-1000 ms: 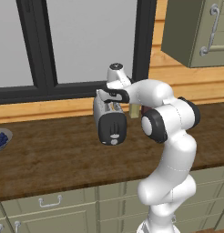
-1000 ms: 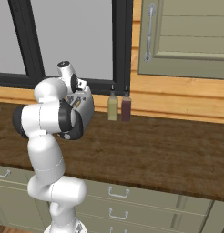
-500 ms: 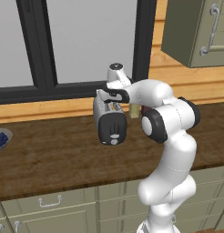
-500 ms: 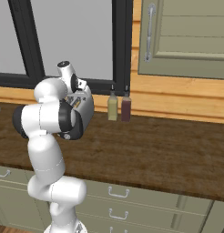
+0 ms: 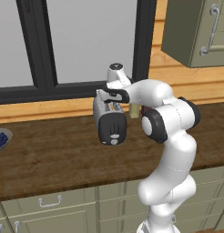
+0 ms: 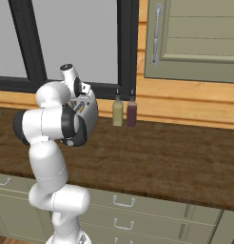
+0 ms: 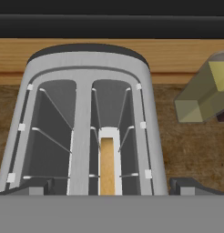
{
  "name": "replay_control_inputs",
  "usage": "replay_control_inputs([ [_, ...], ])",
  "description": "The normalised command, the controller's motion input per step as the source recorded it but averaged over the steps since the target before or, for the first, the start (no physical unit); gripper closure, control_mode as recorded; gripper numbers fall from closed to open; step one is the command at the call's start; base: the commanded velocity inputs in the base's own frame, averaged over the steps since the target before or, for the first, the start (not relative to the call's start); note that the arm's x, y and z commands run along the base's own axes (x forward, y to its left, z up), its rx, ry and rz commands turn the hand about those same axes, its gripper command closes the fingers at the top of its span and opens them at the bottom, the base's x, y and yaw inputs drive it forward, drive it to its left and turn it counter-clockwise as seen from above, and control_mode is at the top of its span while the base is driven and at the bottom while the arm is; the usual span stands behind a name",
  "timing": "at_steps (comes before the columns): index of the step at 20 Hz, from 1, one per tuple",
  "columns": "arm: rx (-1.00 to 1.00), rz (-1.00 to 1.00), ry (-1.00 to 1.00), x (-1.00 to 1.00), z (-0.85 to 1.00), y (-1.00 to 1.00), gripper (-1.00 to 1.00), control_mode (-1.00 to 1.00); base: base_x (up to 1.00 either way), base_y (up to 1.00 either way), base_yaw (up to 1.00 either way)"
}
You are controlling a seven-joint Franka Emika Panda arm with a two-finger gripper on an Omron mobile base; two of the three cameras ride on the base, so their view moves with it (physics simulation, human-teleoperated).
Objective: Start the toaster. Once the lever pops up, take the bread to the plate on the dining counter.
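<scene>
A white robot arm poises its tool (image 7: 112, 185) directly above the silver toaster (image 5: 110, 119) on a dark wood counter (image 5: 50, 157) beneath a window. The tool's two dark fingertips (image 7: 29, 186) stand spread wide, flanking the toaster's top and holding nothing. The bread (image 7: 108, 166) sits upright, deep in the right-hand slot as the hand view shows it. Two bottles, one yellowish (image 6: 118, 111) and one dark red (image 6: 132, 113), stand just beside the toaster against the wall.
</scene>
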Motion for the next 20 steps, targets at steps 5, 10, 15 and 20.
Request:
replay_control_inputs([
  [5,0.00,0.00,0.00,0.00,0.00,0.00,-1.00,-1.00,0.00,0.00,0.00],
  [10,0.00,0.00,0.00,0.00,0.00,0.00,-1.00,-1.00,0.00,0.00,0.00],
  [15,0.00,0.00,0.00,0.00,0.00,0.00,-1.00,-1.00,0.00,0.00,0.00],
  [20,0.00,0.00,0.00,0.00,0.00,0.00,-1.00,-1.00,0.00,0.00,0.00],
])
